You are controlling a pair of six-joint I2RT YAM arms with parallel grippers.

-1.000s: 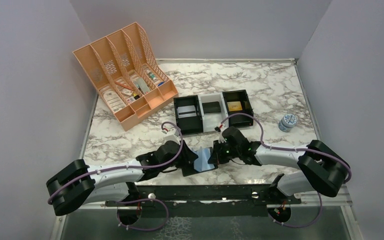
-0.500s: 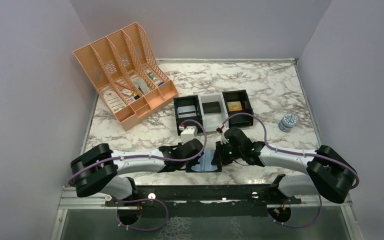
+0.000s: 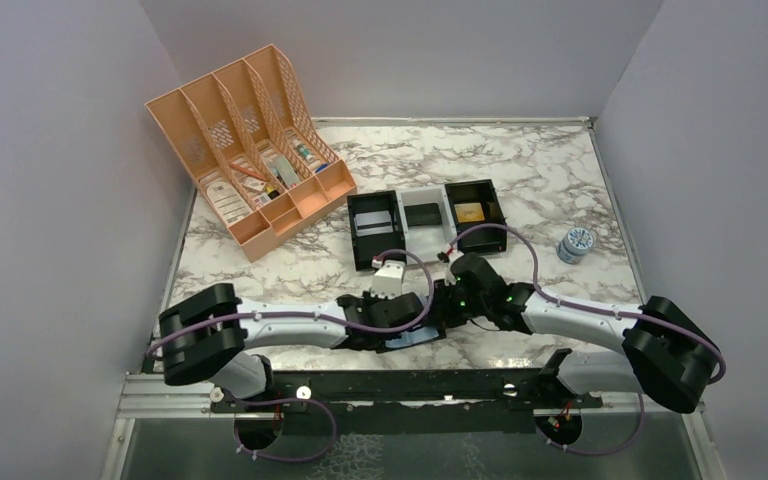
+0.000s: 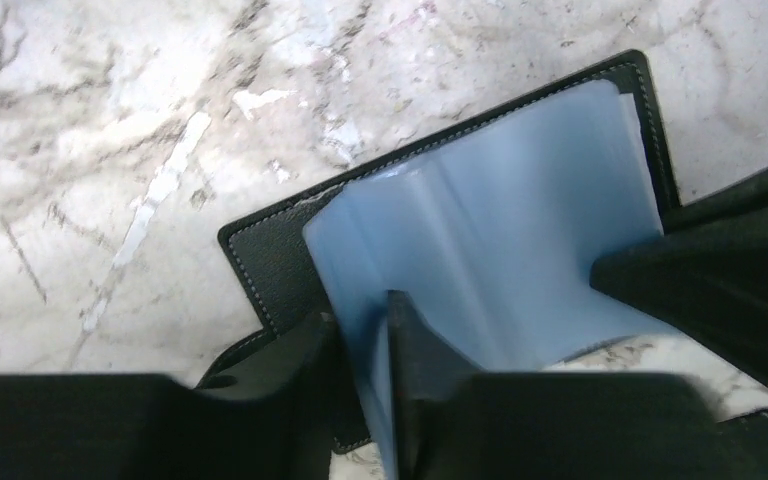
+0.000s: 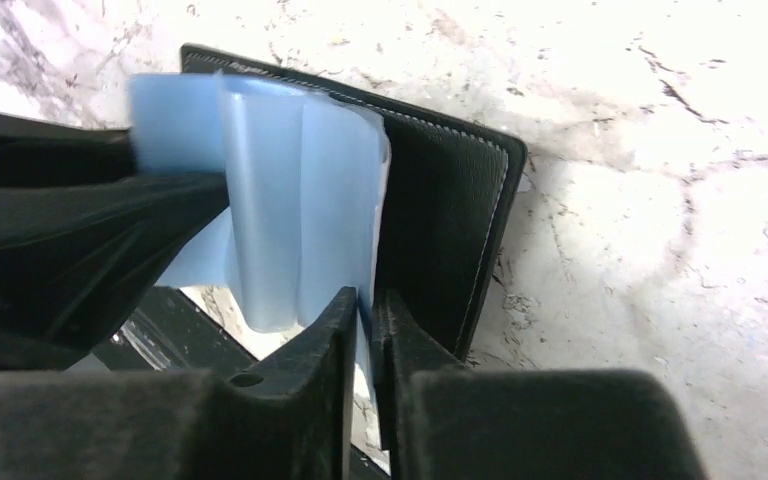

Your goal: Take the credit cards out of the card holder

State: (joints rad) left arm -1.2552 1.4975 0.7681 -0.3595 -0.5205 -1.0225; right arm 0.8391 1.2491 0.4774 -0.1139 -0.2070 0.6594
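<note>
The left gripper (image 4: 365, 385) and the right gripper (image 5: 368, 335) each pinch shut on a blue sheet inside the open card holder (image 3: 417, 337), at the table's (image 3: 520, 170) front edge. The tray (image 3: 426, 240) behind holds three cards (image 3: 469, 212).

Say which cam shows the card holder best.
Left wrist: the card holder is open, its blue lining spread wide. Right wrist shows less lining; top external shows only a sliver between the arms.
</note>
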